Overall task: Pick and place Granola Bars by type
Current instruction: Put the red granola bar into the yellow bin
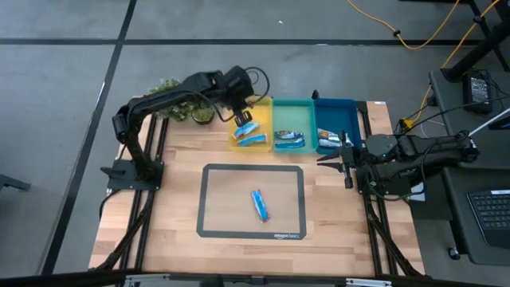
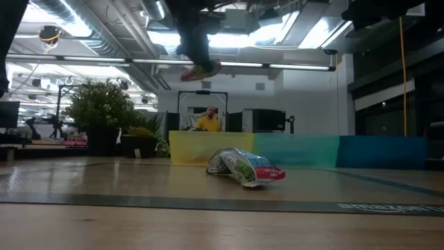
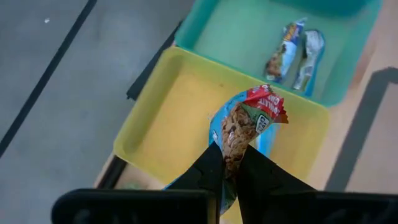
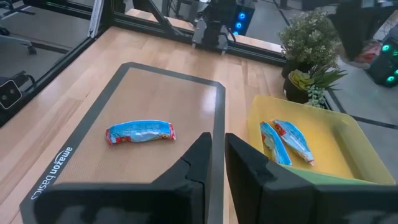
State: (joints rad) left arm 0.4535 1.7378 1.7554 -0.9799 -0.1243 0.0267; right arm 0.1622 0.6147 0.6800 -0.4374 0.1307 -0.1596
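Observation:
My left gripper (image 1: 241,117) is above the yellow tray (image 1: 236,145), shut on a red and blue granola bar (image 3: 249,121); the bar also shows high up in the low view (image 2: 201,71). Two blue bars (image 4: 286,140) lie flat in the yellow tray. The teal tray (image 1: 292,108) holds two bars (image 3: 292,53). The blue tray (image 1: 339,112) holds bars (image 1: 327,142). One blue and red bar (image 1: 260,205) lies flat on the grey-edged mat (image 1: 209,199). My right gripper (image 4: 217,155) hangs empty by the table's right side, its fingers a narrow gap apart. My left gripper pinches one end of the red and blue bar (image 3: 231,157) between its two fingertips. The fingers come from above, pointing down. The bar is lifted clear above the yellow tray, and its free red end (image 3: 270,106) sticks out past the fingertips.
The three trays stand side by side along the table's far edge. Potted plants (image 1: 171,89) stand at the far left beside the yellow tray. Bare wood lies around the mat on the near and left sides.

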